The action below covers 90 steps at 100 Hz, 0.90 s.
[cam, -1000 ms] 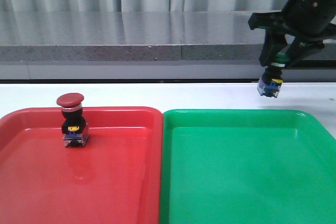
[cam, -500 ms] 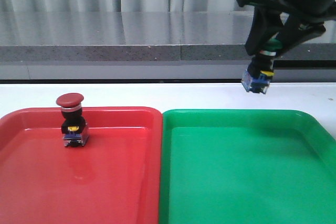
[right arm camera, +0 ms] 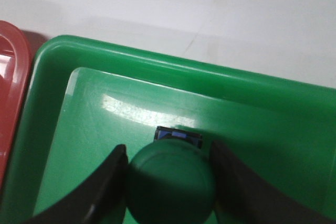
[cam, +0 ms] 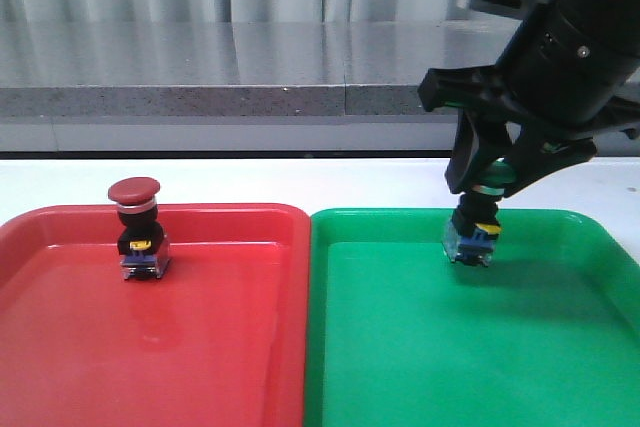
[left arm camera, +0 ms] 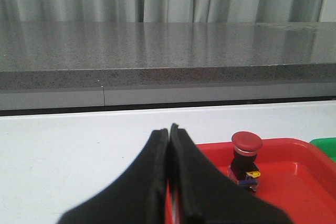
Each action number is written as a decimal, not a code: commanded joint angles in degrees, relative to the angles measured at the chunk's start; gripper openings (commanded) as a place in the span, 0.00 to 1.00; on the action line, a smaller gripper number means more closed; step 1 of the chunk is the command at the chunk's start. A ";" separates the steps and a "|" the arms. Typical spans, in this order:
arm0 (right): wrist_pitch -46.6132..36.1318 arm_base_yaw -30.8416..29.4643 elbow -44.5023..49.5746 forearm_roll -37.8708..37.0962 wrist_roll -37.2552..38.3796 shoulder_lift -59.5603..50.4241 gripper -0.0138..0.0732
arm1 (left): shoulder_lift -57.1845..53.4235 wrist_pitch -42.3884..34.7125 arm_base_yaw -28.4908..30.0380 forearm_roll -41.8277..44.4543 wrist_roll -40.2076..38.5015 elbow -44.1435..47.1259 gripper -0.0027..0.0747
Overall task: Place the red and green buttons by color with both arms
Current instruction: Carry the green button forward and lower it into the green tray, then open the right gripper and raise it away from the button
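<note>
My right claw (cam: 487, 182) grips the green button (right arm camera: 171, 186) by its cap over the green tray (cam: 560, 367), near its far rim; it seems light, rigid, top-heavy, while my left claw (left arm camera: 169, 132) is closed and empty.

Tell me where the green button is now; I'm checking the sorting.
In the front view the green button hangs in the right gripper, on the right, over the far part of the green tray.
</note>
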 commanded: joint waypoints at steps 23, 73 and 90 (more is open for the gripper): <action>-3.49 0.06 -1.29 -0.04 0.99 1.24 0.34 | -1.69 -4.58 0.08 0.04 -0.23 2.38 0.01; -1.74 0.06 -1.29 0.41 0.99 1.37 0.85 | -1.69 -4.58 0.08 0.04 -0.23 2.38 0.01; -2.82 0.06 -1.29 1.09 0.99 0.33 0.85 | -1.69 -4.58 0.08 0.04 -0.23 2.38 0.01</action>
